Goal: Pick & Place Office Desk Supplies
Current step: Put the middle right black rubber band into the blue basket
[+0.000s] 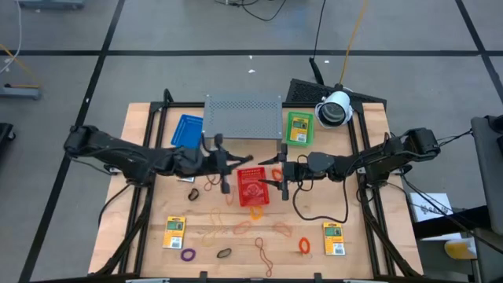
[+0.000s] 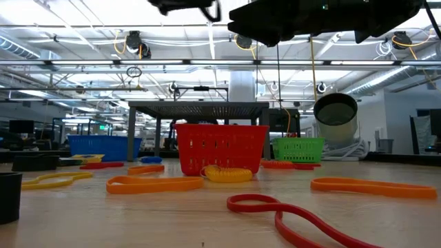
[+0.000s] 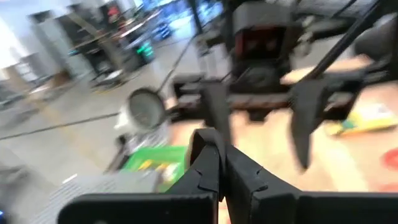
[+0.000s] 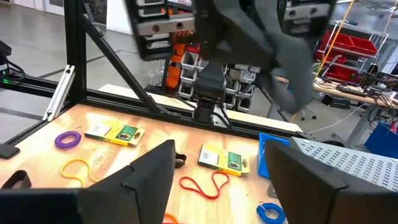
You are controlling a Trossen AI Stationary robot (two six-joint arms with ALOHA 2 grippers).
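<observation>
Rubber bands lie loose on the table: orange (image 1: 304, 245), purple (image 1: 188, 254), red (image 4: 202, 183) and blue (image 4: 270, 211). Yellow-and-green packets lie flat near the front left (image 1: 174, 233) and front right (image 1: 334, 238). Another packet (image 4: 224, 158) shows in the right wrist view. A red basket (image 1: 253, 189) stands mid-table. My left gripper (image 1: 247, 160) hangs shut above the basket's far edge, with a small dark band held between its fingers (image 3: 221, 168). My right gripper (image 1: 267, 173) faces it from the right, above the basket, open wide and empty (image 4: 224, 180).
A grey perforated rack (image 1: 244, 116) stands at the back, with a blue basket (image 1: 187, 130) to its left and a green basket (image 1: 299, 128) to its right. A white round device (image 1: 334, 108) sits at the back right. A yellow band (image 2: 227, 173) lies against the red basket's foot.
</observation>
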